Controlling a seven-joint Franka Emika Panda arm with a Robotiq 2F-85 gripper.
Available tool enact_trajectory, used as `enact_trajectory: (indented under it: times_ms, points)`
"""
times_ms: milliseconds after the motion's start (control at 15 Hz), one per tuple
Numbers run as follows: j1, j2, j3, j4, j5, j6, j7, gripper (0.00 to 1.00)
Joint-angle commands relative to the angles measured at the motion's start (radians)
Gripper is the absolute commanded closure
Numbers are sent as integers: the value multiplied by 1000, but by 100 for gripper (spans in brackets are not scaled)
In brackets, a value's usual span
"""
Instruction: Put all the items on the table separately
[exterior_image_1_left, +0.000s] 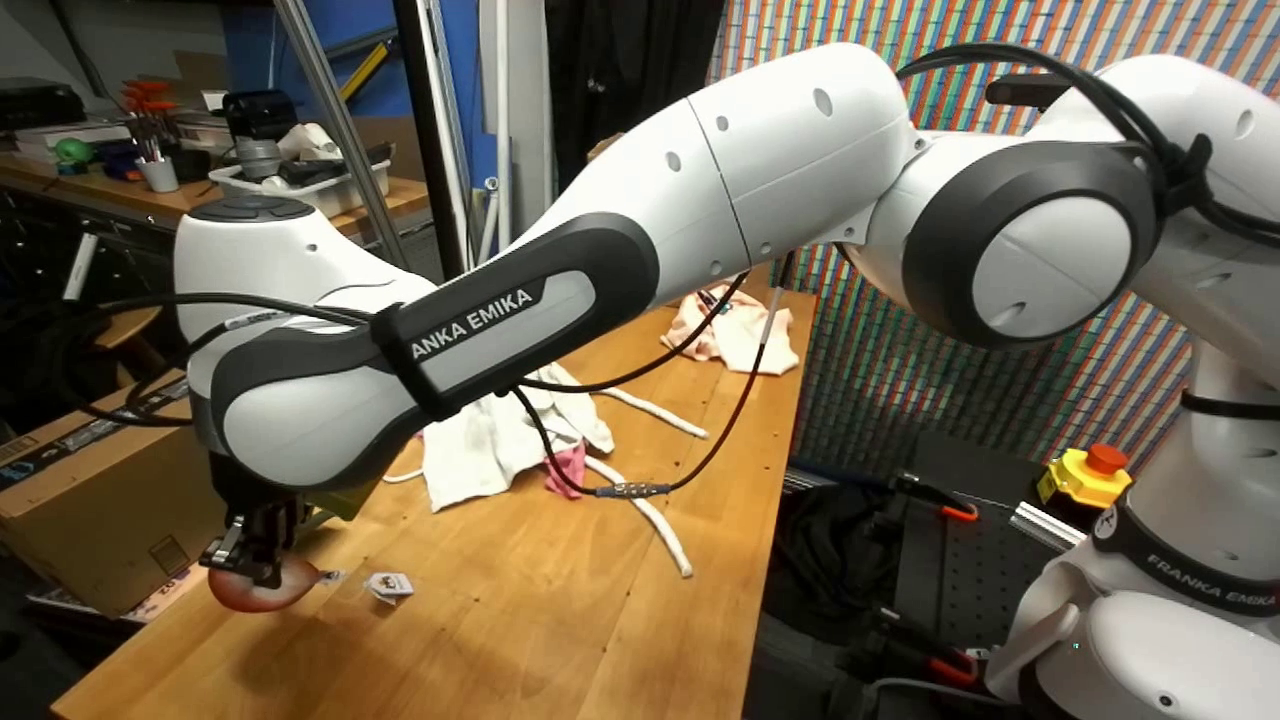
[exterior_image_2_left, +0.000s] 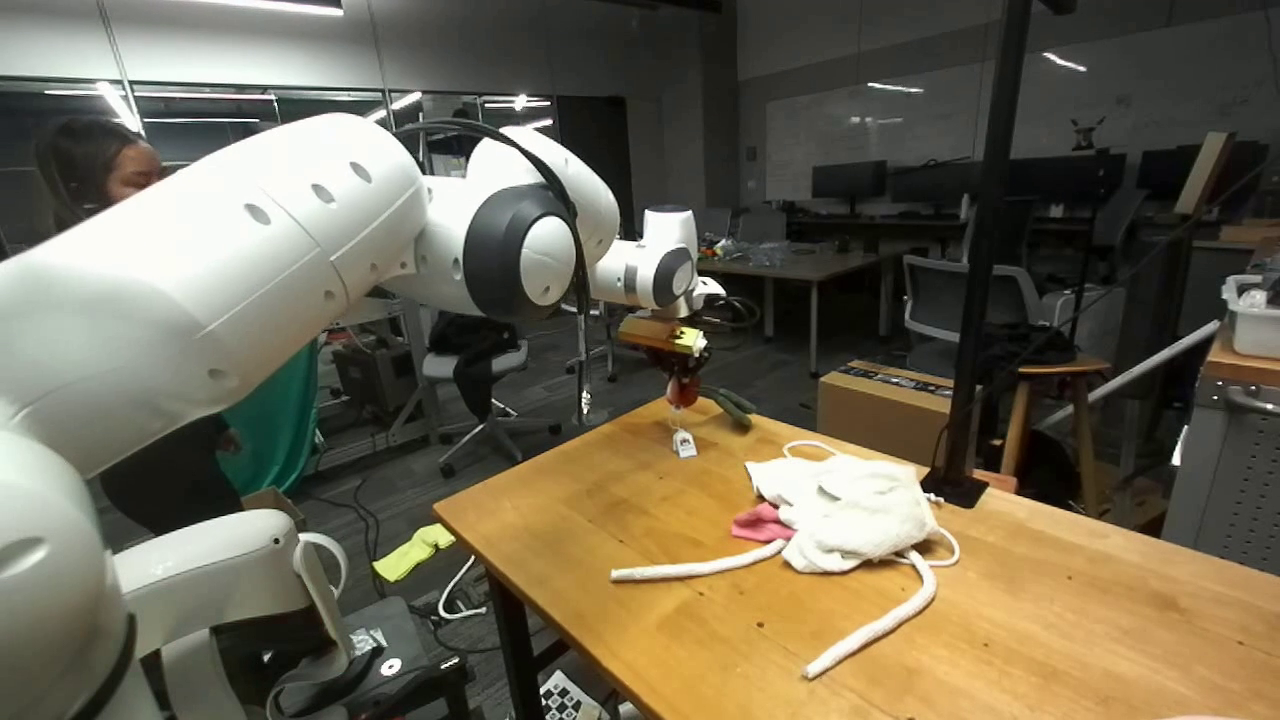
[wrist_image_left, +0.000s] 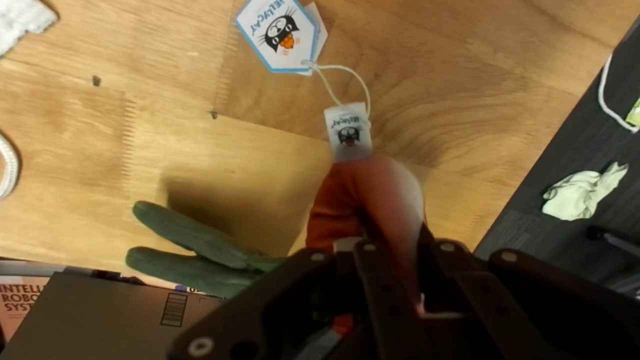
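My gripper (exterior_image_1_left: 256, 566) is shut on the red-orange ball (wrist_image_left: 367, 195), whose lower part bulges below the fingers. A white paper tag (wrist_image_left: 280, 37) trails from it on a string. The ball seems to hang just above the end of the wooden table (exterior_image_2_left: 600, 500). Beside it in the wrist view lies a dark green cloth item (wrist_image_left: 200, 240) with two long lobes. Farther along, the white cloth (exterior_image_2_left: 850, 510) covers part of a pink cloth (exterior_image_2_left: 760, 523). White curved sticks (exterior_image_2_left: 700, 569) and a thin white cord (exterior_image_2_left: 815, 446) poke out from under it.
A pale pink cloth (exterior_image_1_left: 735, 330) lies at the table's far end. The cardboard box (exterior_image_2_left: 880, 405) stands close beyond the table edge, near the held ball. A black post (exterior_image_2_left: 985, 250) rises from that edge. On the floor lies a yellow-green cloth (exterior_image_2_left: 413, 552).
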Motion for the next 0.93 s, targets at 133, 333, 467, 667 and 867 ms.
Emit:
enact_trajectory:
  times_ms: [133, 333, 467, 667, 867]
  points:
    - [8, 98, 24, 156, 46, -24, 21, 93]
    - [14, 123, 32, 188, 66, -21, 31, 93]
    - [19, 120, 37, 180, 56, -11, 36, 93]
    - [32, 128, 33, 190, 46, -15, 32, 93]
    - [40, 138, 27, 204, 43, -27, 31, 59]
